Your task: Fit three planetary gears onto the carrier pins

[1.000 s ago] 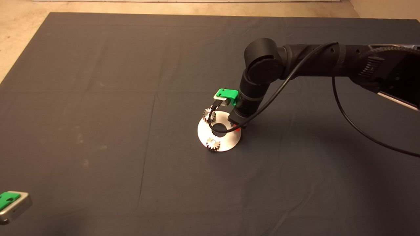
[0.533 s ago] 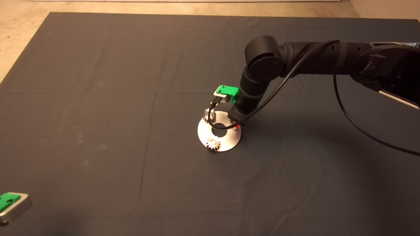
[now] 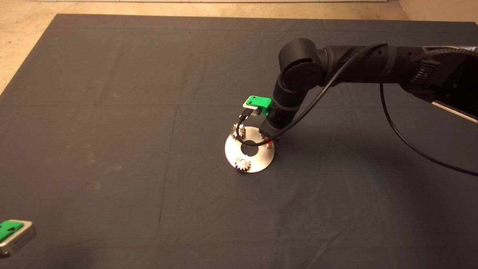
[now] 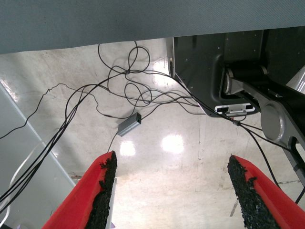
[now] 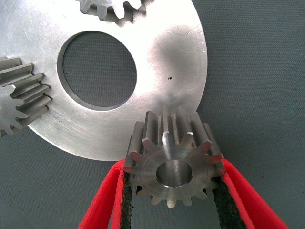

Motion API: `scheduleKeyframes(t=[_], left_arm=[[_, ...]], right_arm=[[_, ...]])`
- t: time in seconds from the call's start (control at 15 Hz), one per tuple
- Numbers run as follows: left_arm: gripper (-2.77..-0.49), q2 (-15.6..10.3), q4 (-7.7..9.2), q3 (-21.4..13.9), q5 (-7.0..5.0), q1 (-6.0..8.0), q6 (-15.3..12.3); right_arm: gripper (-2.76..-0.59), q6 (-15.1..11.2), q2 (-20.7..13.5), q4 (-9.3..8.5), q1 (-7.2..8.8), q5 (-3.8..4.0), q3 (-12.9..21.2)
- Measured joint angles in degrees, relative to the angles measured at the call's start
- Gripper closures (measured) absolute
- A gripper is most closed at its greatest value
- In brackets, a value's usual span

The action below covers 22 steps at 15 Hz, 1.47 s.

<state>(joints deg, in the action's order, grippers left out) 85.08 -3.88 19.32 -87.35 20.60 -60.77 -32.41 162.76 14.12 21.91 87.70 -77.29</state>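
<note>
The round silver carrier disc (image 3: 257,158) lies mid-mat, and it also fills the upper left of the right wrist view (image 5: 167,57). Two planetary gears sit on it, one at the far left rim (image 3: 238,130) and one at the near rim (image 3: 242,163). Both also show in the right wrist view (image 5: 19,95) (image 5: 114,9). My right gripper (image 3: 268,140) (image 5: 171,164) is at the disc's right rim, shut on a third gear (image 5: 167,138). The third carrier pin stands bare below the held gear. The held gear does not sit on a pin.
My left gripper (image 3: 15,233) (image 4: 171,191) is parked open at the mat's near left corner. Its wrist view shows floor, loose cables (image 4: 128,90) and a dark machine frame (image 4: 209,67). A black cable (image 3: 403,142) loops from the right arm above the mat.
The right arm's elbow and wrist have crept slightly away. The gripper stays at the disc's right rim with the gear. The left gripper is unmoved.
</note>
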Motion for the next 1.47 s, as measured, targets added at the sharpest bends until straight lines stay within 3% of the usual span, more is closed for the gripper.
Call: scheduleKeyframes(t=[1.47], left_arm=[[-1.61,0.0,0.00,0.0,0.00,-0.15,0.0]], right_arm=[[-0.99,0.0,0.3,-0.56,-0.02,-0.02,0.5]])
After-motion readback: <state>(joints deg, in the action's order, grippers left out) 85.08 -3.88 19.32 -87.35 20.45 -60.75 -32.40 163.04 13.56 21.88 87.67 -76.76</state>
